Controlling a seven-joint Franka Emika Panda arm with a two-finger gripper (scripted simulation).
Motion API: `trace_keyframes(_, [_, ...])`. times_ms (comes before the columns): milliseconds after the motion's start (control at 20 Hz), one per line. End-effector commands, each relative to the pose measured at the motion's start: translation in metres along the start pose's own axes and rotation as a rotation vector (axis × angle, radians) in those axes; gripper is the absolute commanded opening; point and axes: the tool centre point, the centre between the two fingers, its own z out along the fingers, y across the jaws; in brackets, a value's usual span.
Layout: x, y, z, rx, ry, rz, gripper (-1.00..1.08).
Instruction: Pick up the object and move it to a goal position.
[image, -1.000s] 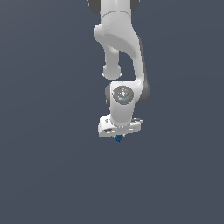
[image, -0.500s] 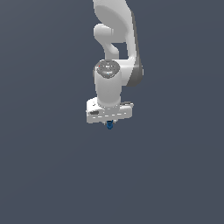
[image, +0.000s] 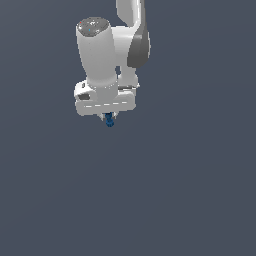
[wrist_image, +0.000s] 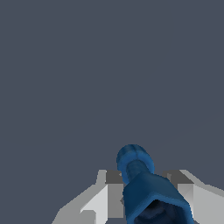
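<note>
The object (image: 110, 120) is a tiny dark blue elongated piece poking out below the white gripper (image: 109, 118) in the exterior view. The gripper is shut on it and holds it in the air, well above the grey ground. In the wrist view the object (wrist_image: 142, 183) fills the space between the two grey-white fingers (wrist_image: 103, 197), its knobby rounded end pointing away from the camera. Its other end, wide and hollow, shows near the camera at the bottom edge.
Plain dark grey ground (image: 175, 200) spreads in every direction. The white arm (image: 100, 50) rises toward the exterior view's top edge. No goal marker shows.
The arm has carried the object upward and toward the exterior view's left, and the wrist has turned. The grip on the blue piece has held throughout.
</note>
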Motion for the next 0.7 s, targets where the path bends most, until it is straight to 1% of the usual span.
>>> trace_keyframes(0, [-0.014,0.014,-0.025,0.001,0.000,0.000,-1.00])
trace_keyframes(650, [-0.078,0.085,-0.149,0.001,0.001,0.000,-1.00])
